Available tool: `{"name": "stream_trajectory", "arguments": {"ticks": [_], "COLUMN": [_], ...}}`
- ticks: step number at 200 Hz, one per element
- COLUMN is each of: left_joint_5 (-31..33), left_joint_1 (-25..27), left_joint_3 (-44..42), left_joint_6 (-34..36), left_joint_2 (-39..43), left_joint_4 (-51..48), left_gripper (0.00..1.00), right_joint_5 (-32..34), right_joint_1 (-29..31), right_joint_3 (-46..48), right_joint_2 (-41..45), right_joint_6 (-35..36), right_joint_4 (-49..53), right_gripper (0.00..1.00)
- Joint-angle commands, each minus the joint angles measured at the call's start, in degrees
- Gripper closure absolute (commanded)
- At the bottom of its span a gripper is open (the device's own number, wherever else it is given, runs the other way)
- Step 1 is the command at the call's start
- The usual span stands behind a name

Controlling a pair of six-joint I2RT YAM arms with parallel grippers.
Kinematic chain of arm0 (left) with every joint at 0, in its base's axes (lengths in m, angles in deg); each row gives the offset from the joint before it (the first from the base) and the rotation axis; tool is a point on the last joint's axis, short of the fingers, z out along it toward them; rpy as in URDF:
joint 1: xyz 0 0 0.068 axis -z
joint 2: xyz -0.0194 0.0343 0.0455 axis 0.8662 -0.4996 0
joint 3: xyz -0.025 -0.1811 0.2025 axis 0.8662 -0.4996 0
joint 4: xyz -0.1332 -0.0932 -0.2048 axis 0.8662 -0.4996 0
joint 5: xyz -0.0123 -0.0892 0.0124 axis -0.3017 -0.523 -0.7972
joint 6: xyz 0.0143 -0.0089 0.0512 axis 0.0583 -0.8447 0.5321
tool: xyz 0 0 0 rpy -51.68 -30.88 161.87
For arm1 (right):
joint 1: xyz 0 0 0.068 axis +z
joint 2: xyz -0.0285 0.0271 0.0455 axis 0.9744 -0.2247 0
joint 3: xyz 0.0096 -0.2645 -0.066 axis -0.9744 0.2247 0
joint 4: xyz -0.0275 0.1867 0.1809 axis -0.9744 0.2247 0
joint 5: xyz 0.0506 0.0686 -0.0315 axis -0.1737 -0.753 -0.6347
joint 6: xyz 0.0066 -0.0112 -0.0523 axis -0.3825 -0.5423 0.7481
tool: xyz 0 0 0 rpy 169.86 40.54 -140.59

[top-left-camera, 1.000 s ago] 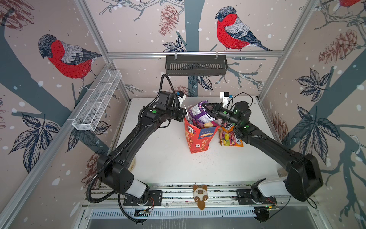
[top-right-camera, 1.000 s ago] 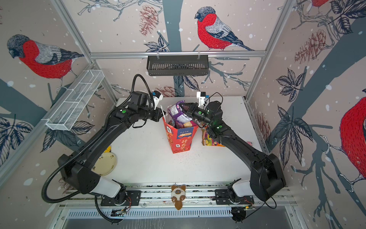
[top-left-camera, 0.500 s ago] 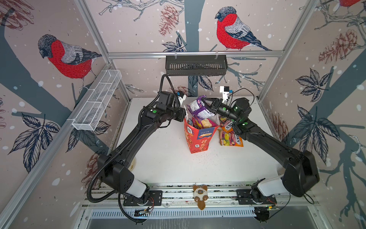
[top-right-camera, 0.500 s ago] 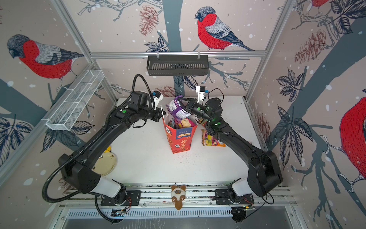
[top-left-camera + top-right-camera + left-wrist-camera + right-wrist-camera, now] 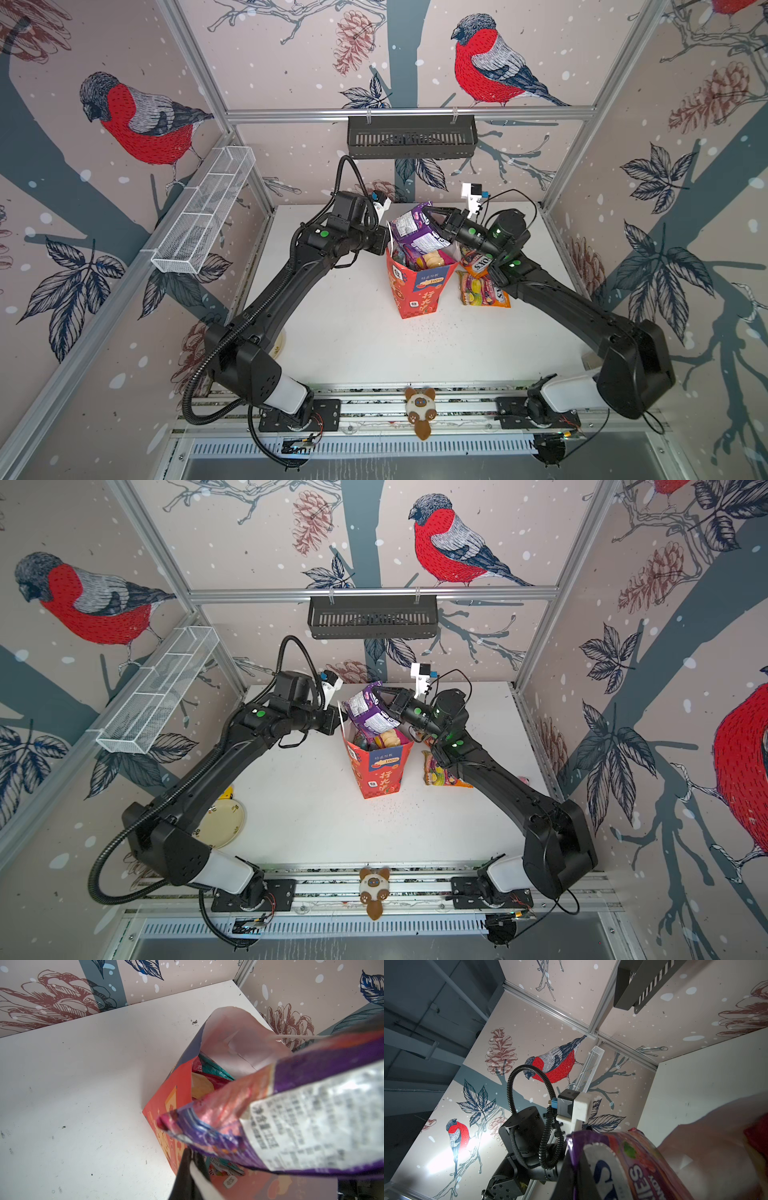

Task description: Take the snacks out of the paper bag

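So the right gripper (image 5: 436, 226) is pinching the purple packet (image 5: 413, 232) by its top seam, jaws pressed together on the crimp. The packet is hanging just above the mouth of the paper bag (image 5: 419, 291), which is standing upright mid-table. The left gripper (image 5: 192, 1160) is clamping the bag's wall at the rim, and I'm guessing that's steadying it. These packets are looking light, crinkly and slick, so the flat sealed seam is probably the safest place to grab, since a squeeze on the puffy middle would likely slip. The bag is only thin paper, so it's probably going to tip if anything snags on it. More snacks (image 5: 432, 259) are sitting inside, with teal and pink ones showing in the left wrist view. Orange packets (image 5: 484, 289) are lying on the table (image 5: 345, 328) just beside the bag on the right arm's side, crowding the obvious drop spot. The plush cat (image 5: 420, 409) is sitting well apart at the front.
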Motion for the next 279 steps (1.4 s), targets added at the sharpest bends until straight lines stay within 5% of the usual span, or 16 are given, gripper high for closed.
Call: {"name": "stream_trajectory", "arguments": {"ticks": [1, 51, 98, 126, 151, 169, 257, 279], "left_joint_5": [-0.46, -0.29, -0.13, -0.27, -0.42, -0.37, -0.30, -0.38], "left_joint_1": [-0.12, -0.10, -0.18, -0.10, -0.14, -0.14, -0.15, -0.12], "left_joint_3": [0.30, 0.56, 0.18, 0.23, 0.22, 0.21, 0.47, 0.56], "left_joint_6": [1.63, 1.89, 2.07, 2.07, 2.16, 2.25, 2.51, 2.76], "left_joint_2": [0.19, 0.53, 0.89, 0.89, 0.83, 0.85, 0.54, 0.46], "left_joint_4": [4.19, 4.10, 3.82, 3.74, 3.52, 3.40, 3.12, 3.29], "left_gripper": [1.00, 1.00, 1.00, 1.00, 1.00, 1.00, 1.00, 1.00], "right_joint_5": [1.57, 11.69, 13.91, 15.89, 14.99, 13.95, 6.88, 8.23], "right_joint_1": [-0.30, 0.74, 2.08, 3.44, 3.80, 3.75, 1.94, 0.75], "right_joint_3": [-0.10, -7.57, -7.04, -7.44, -6.50, -5.48, -0.92, -1.15], "right_joint_2": [1.64, 3.39, 1.94, 1.31, 1.36, 1.55, 9.56, 11.50], "right_joint_6": [0.43, 15.57, 19.38, 20.90, 20.13, 18.54, 6.75, 8.85], "right_joint_4": [-4.90, 27.43, 37.11, 38.62, 36.35, 33.54, 18.20, 22.13], "right_gripper": [1.00, 1.00, 0.99, 0.93, 0.59, 0.45, 0.38, 0.37]}}
